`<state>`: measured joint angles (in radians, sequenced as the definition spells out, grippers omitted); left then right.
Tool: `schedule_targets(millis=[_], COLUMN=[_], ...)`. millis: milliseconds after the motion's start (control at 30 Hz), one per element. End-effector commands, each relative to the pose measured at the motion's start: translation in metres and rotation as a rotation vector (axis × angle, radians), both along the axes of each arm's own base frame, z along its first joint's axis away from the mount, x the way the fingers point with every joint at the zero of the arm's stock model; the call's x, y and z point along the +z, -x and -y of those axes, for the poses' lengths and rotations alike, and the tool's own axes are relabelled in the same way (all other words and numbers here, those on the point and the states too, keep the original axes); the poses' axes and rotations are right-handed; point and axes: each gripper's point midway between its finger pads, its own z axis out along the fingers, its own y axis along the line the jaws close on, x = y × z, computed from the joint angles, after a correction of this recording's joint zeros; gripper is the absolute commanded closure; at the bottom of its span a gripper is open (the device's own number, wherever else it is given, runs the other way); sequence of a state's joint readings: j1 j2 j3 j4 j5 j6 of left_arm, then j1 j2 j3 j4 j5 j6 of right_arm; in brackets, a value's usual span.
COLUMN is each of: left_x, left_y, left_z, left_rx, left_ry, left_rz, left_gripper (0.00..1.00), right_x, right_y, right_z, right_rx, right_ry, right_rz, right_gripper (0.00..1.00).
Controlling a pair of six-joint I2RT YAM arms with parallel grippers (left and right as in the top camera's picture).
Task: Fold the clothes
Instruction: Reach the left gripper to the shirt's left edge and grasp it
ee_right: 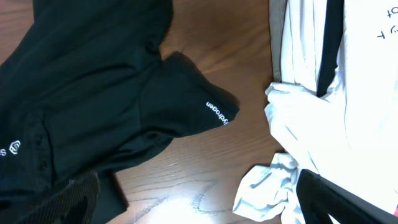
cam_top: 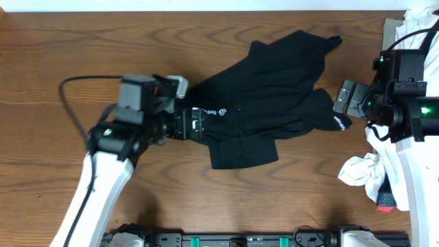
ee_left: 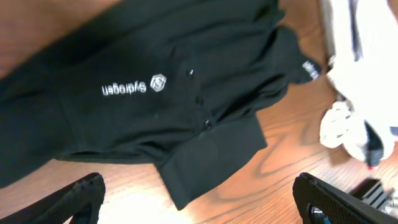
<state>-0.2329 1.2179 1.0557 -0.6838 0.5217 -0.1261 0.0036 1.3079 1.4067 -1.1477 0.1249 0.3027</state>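
The clothes (cam_top: 267, 89) are one black garment, spread crumpled across the middle of the table, with white logo lettering (cam_top: 214, 111) near its left side. My left gripper (cam_top: 197, 125) hovers over the garment's left edge, open. In the left wrist view the cloth (ee_left: 155, 81) fills the upper frame and its lower flap (ee_left: 211, 155) points toward the empty gap of the gripper (ee_left: 199, 208). My right gripper (cam_top: 341, 101) stands open by the right sleeve's lettered cuff (ee_right: 217, 112). The right wrist view shows bare wood between the open gripper (ee_right: 199, 199) fingers.
White garments with black straps lie bunched at the right (cam_top: 367, 170) and at the back right corner (cam_top: 418, 24); they also fill the right of the right wrist view (ee_right: 311, 93). Bare wooden table (cam_top: 55, 48) spreads to the left and front.
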Motion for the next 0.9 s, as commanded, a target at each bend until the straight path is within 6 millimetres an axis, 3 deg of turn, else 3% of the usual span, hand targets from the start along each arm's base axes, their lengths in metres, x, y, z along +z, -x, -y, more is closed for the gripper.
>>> schedule_targets(millis=[0, 100, 200, 233, 333, 367, 633, 867], left_x=[-0.021, -0.034, -0.043, -0.048, -0.067, -0.074, -0.125, -0.146], left_y=[-0.011, -0.016, -0.028, -0.031, -0.040, -0.041, -0.043, -0.045], left_z=[0.000, 0.002, 0.003, 0.002, -0.006, -0.009, -0.030, -0.045], left_rx=[-0.005, -0.005, 0.000, 0.011, 0.095, 0.123, 0.280, 0.331], left_ry=[-0.052, -0.061, -0.068, -0.078, -0.110, -0.120, -0.228, -0.317], left_rz=[-0.045, -0.078, -0.074, -0.078, -0.137, -0.163, -0.322, -0.352], left_gripper=[0.02, 0.03, 0.44, 0.51, 0.87, 0.92, 0.94, 0.94], right_x=[0.001, 0.001, 0.001, 0.001, 0.001, 0.001, 0.001, 0.001], right_y=[0.000, 0.000, 0.000, 0.000, 0.000, 0.000, 0.000, 0.000], right_z=[0.003, 0.003, 0.003, 0.003, 0.003, 0.003, 0.003, 0.003], right_rx=[-0.007, -0.006, -0.007, -0.007, -0.007, -0.007, -0.006, -0.007], right_ry=[0.007, 0.007, 0.007, 0.007, 0.007, 0.007, 0.008, 0.007], right_rz=[0.003, 0.003, 0.003, 0.003, 0.003, 0.003, 0.003, 0.003], right_gripper=[0.01, 0.01, 0.01, 0.01, 0.01, 0.01, 0.01, 0.01])
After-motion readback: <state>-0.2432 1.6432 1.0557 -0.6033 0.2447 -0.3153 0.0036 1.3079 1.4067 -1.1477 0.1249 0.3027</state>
